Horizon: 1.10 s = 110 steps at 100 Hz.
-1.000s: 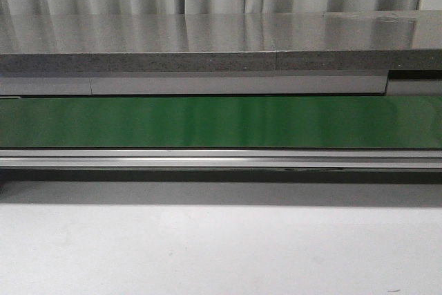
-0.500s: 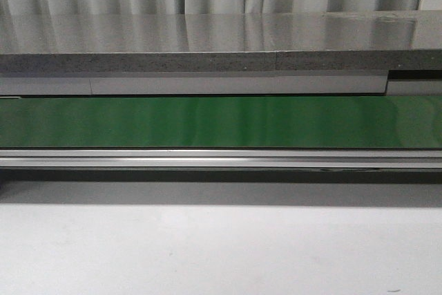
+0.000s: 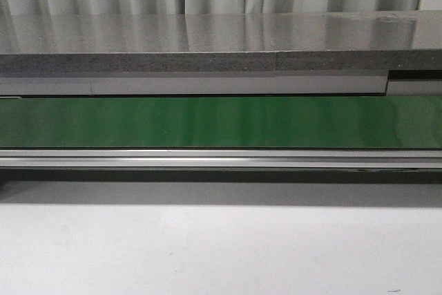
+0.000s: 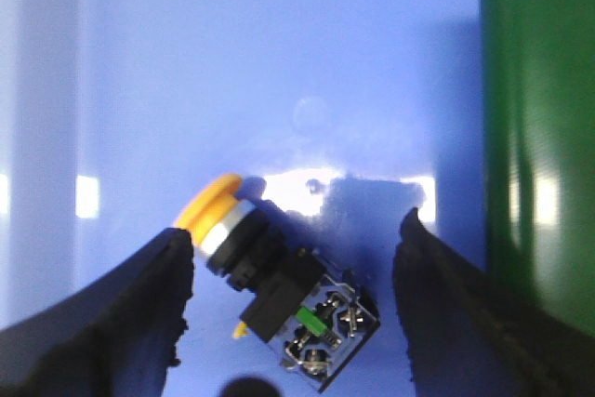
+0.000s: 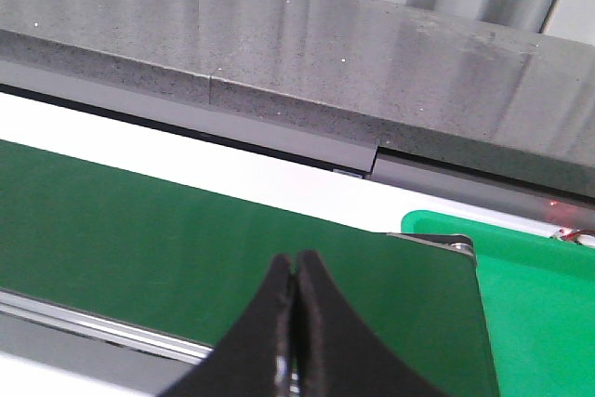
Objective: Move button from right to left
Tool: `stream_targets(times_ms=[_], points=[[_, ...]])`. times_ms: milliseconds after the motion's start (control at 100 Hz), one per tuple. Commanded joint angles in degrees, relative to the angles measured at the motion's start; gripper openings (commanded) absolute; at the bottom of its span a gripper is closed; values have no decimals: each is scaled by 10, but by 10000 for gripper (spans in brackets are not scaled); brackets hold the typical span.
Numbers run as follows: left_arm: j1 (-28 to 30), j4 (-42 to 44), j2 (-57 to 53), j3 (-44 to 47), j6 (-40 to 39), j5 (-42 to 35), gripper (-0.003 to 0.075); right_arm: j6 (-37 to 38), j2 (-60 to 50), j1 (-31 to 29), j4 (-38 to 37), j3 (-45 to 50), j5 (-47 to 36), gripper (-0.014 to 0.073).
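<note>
Lying between spread fingers (image 4: 139, 304) (untouched): button (image 4: 270, 276).

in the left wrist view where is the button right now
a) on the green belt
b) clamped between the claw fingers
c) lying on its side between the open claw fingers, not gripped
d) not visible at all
c: the button lies tilted on the blue surface in the gap of the left claw, whose fingers stand apart on either side without closing on it.
</note>
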Motion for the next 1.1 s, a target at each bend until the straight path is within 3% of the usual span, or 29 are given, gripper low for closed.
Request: stream_targets(times_ms=[0,590,1090], points=[[2,-3,-56,-17,-1,-26,439,-5,1,2,9,-15,-38,-64],[-105,-71,-282,-1,-1,-5,435,-5,1,2,9,-15,-38,-64],[-138,-148,-547,225,-1,-36,435,-5,1,2,9,-15,-38,-64]])
